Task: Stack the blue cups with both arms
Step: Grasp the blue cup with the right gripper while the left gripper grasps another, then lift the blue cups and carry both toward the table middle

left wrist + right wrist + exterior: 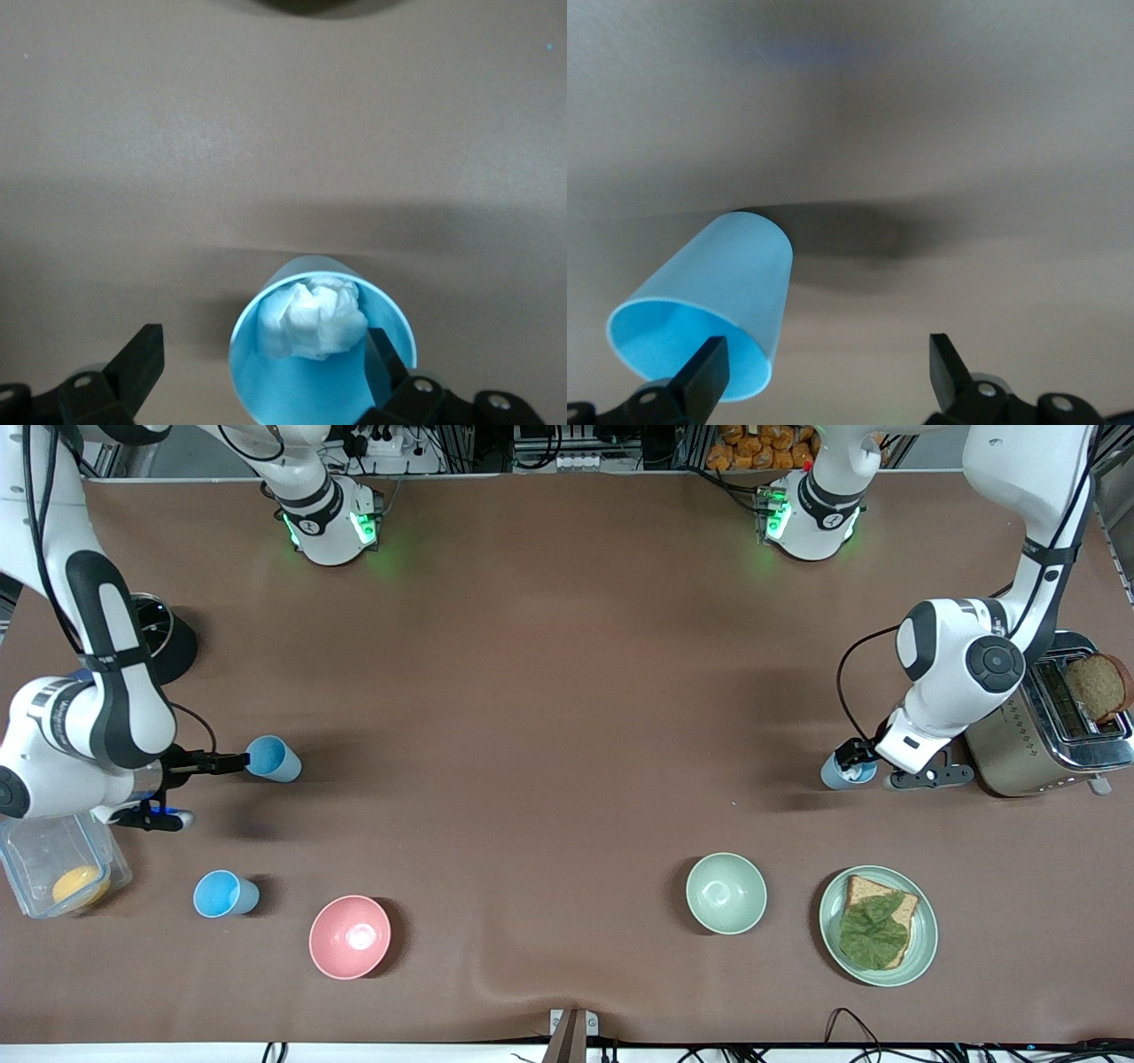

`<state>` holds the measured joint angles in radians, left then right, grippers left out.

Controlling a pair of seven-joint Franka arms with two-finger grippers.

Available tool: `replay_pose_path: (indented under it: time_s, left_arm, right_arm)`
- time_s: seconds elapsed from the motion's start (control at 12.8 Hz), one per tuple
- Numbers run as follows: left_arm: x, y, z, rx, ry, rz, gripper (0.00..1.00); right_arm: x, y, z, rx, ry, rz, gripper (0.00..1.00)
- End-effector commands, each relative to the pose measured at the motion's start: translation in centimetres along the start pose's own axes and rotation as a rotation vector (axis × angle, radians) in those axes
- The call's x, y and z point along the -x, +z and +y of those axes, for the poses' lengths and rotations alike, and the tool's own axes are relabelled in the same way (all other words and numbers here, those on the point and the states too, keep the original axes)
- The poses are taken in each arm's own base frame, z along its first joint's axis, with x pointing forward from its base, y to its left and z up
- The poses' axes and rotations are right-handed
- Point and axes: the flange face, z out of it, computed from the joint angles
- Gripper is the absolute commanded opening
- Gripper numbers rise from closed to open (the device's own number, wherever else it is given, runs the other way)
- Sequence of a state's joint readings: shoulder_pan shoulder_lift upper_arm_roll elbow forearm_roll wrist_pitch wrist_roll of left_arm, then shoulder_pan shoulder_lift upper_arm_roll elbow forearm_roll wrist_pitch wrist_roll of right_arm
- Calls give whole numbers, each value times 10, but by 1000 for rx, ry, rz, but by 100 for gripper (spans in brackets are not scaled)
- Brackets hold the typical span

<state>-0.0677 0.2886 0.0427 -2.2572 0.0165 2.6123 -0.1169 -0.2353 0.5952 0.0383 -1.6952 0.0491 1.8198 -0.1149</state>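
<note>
Front view: right gripper point(232, 762) spread wide, one finger inside a tilted sky-blue cup point(273, 759). Left gripper point(856, 755) spread wide, one finger inside the grey-blue cup point(840, 772) beside the toaster point(1045, 722).

Brown counter point(549, 691). Pink bowl point(349, 937) and pale green bowl point(726, 893) near the front camera. Beside the green bowl, toward the left arm's end, a green plate point(923, 943) bearing bread point(905, 911) topped with a leaf point(873, 933). Farther back, a toaster point(1019, 753) holding a brown slice point(1097, 685). At the right arm's end, a clear container point(35, 859) with something orange point(78, 883) inside.

Sky-blue cups point(274, 759), brown table point(549, 691)
</note>
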Motion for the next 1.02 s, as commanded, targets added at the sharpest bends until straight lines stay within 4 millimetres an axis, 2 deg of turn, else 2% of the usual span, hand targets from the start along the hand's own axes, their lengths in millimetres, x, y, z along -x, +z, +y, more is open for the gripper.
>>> replay_pose_path:
  time_s: [0.0,0.16,0.24,0.31,0.47,0.55,0.63,0.71,0.86,0.94]
  left_arm:
    - [5,7,-2,-6,27,9,57]
    - [6,10,1,-6,32,5,13]
    - [6,11,1,-6,32,2,0]
    - [5,10,3,-5,35,6,0]
    - [4,8,6,-4,39,11,0]
    - [3,8,9,0,38,12,0]
    - [3,6,13,7,32,15,0]
    - [4,0,31,23,44,22,0]
    - [7,-13,80,71,-18,37,0]
    - [11,-20,121,102,-62,38,0]
  right_arm:
    - [5,16,-6,-21,-15,29,100]
    - [11,21,-7,-14,-16,63,100]
    - [12,22,-12,-8,-22,75,100]
    - [13,25,-13,-7,-22,81,100]
    - [12,21,-14,-6,-13,90,19]
    - [13,19,-15,-5,-5,93,4]
    - [13,18,-16,-6,-2,93,2]
    - [13,19,-15,-8,0,92,2]
    - [14,18,-15,-10,0,89,1]
    - [14,19,-15,-10,-2,87,0]
